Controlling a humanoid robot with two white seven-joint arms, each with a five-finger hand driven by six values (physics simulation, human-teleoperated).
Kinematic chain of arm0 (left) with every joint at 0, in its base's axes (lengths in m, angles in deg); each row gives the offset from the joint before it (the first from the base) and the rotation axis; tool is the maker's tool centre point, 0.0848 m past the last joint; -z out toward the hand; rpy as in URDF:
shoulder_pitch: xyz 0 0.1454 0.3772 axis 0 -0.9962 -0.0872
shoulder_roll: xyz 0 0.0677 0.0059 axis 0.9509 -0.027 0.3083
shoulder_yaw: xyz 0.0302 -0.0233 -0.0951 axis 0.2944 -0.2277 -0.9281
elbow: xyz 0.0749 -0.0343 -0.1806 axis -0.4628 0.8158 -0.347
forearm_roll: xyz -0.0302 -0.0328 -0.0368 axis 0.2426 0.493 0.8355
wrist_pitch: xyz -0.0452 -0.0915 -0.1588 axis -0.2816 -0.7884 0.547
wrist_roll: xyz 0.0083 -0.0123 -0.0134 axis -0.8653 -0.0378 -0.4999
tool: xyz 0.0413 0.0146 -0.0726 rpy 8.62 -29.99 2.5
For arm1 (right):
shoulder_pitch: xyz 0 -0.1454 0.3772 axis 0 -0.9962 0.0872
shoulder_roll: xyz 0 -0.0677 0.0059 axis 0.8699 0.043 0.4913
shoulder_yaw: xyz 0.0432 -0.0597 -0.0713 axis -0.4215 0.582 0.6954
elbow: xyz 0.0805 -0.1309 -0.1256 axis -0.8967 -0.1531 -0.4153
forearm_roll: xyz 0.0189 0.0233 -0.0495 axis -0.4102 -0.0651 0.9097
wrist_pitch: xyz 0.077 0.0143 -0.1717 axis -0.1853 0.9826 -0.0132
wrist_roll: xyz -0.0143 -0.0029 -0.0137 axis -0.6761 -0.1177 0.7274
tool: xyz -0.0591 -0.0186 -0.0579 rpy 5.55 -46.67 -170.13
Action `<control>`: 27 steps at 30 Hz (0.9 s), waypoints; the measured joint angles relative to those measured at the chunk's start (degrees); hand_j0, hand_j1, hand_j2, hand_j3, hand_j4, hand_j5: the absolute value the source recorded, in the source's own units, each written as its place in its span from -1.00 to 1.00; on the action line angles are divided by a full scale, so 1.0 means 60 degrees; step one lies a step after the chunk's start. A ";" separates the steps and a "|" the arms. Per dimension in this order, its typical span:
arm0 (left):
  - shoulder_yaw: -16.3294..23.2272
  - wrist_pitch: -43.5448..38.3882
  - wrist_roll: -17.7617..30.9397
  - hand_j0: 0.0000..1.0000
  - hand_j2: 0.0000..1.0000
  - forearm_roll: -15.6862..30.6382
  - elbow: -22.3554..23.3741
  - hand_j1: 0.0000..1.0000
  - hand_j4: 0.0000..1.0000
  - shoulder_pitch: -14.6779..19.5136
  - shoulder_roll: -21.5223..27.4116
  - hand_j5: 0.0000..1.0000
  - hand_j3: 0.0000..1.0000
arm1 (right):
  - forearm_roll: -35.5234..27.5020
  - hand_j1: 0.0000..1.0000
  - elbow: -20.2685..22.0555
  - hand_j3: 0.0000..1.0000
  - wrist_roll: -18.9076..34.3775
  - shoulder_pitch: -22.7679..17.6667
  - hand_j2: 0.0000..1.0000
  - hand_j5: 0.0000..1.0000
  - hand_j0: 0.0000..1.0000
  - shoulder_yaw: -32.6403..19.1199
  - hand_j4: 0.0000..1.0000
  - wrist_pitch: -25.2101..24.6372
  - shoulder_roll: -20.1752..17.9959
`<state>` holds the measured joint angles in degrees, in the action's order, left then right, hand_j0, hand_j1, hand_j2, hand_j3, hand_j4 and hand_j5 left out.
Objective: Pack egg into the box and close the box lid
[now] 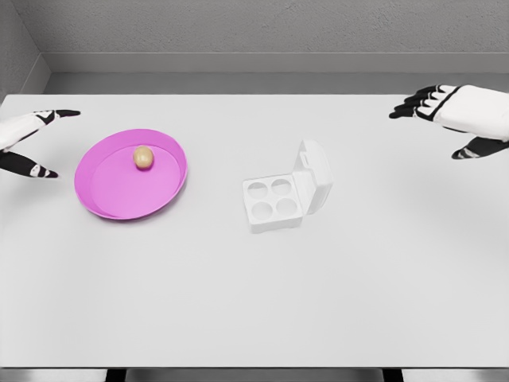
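Note:
A tan egg lies in a magenta plate on the left half of the white table. Near the middle stands a white egg box with several empty round cups, its lid raised upright on the right side. My left hand hovers at the left edge, fingers spread, a short way left of the plate and holding nothing. My right hand is at the far right, also spread and empty, well away from the box.
The white table stretches wide in front of the box and plate. A grey wall runs behind its far edge.

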<state>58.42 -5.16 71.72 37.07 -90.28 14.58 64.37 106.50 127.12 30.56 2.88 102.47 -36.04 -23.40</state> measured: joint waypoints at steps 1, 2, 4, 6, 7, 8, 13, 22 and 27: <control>-0.0002 0.0000 0.0008 1.00 1.00 0.0001 -0.0004 1.00 1.00 0.0044 0.0014 1.00 1.00 | 0.0019 1.00 0.0009 1.00 0.0001 0.0015 1.00 1.00 1.00 0.0013 1.00 0.0000 0.0025; 0.0004 0.0000 0.0015 1.00 1.00 0.0001 -0.0006 1.00 1.00 0.0131 0.0030 1.00 1.00 | 0.0029 1.00 0.0016 1.00 0.0001 0.0015 1.00 1.00 1.00 0.0019 1.00 0.0000 0.0044; 0.0277 0.0020 0.0282 1.00 1.00 -0.0281 0.0003 1.00 1.00 0.1309 0.0024 1.00 1.00 | 0.0044 1.00 0.0060 1.00 0.0002 -0.0029 1.00 1.00 1.00 0.0040 1.00 0.0001 0.0064; 0.1181 -0.0023 0.0787 1.00 1.00 -0.0470 0.0053 1.00 1.00 0.2329 -0.0023 1.00 1.00 | 0.0045 1.00 0.0081 1.00 0.0002 -0.0147 1.00 1.00 1.00 0.0211 1.00 -0.0003 0.0062; 0.1740 0.0002 0.0948 1.00 1.00 -0.0608 0.0082 1.00 1.00 0.2704 -0.0075 1.00 1.00 | 0.0043 1.00 0.0068 1.00 0.0002 -0.0191 1.00 1.00 1.00 0.0381 1.00 -0.0002 0.0063; 0.2230 -0.0007 0.1052 1.00 1.00 -0.0646 0.0103 1.00 1.00 0.3032 -0.0140 1.00 1.00 | 0.0042 1.00 0.0054 1.00 0.0002 -0.0278 1.00 1.00 1.00 0.0516 1.00 0.0000 0.0062; 0.3605 0.0004 0.1618 1.00 1.00 -0.0988 0.0086 1.00 1.00 0.3618 -0.0363 1.00 1.00 | 0.0105 1.00 0.0026 1.00 0.0003 -0.0293 1.00 1.00 1.00 0.1112 1.00 0.0000 0.0065; 0.4062 0.0009 0.1837 1.00 1.00 -0.1288 0.0104 1.00 1.00 0.3633 -0.1277 1.00 1.00 | 0.0165 1.00 0.0243 1.00 0.0002 -0.0278 1.00 1.00 1.00 0.1513 1.00 -0.0001 0.0030; 0.4081 0.0008 0.1846 0.96 0.96 -0.1324 0.0123 0.96 0.96 0.3560 -0.1393 0.96 0.96 | 0.0165 1.00 0.0292 1.00 0.0002 -0.0264 1.00 1.00 1.00 0.1525 1.00 -0.0002 0.0030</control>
<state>82.91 -5.11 82.79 29.13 -89.54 35.94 56.01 107.49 128.87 30.57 1.30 111.62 -36.05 -23.23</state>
